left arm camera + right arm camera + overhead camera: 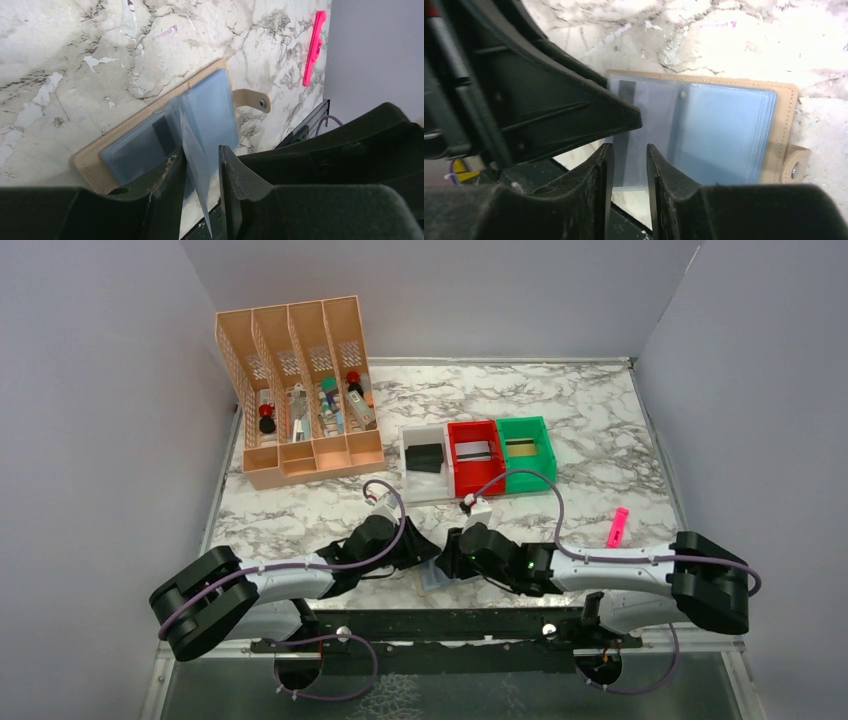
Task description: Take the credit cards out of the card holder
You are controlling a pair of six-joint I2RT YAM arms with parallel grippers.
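The card holder (210, 100) lies open on the marble near the front edge, tan with a pale blue lining and its tab to one side. It also shows in the right wrist view (724, 130) and, mostly hidden under both grippers, in the top view (432, 578). One clear sleeve page stands up between the jaws of my left gripper (200, 150), leaning on one finger, with a gap left. My right gripper (629, 147) is open over the holder's near page edge. A dark strip (626, 90) shows in one pocket. A black card (425, 457) and a silvery card (478, 450) lie in bins.
White (420, 437), red (475, 428) and green (527, 425) bins stand in a row mid-table. A tall orange desk organiser (300, 390) stands at the back left. A pink marker-like stick (617, 527) lies at the right. The black base rail runs just in front of the holder.
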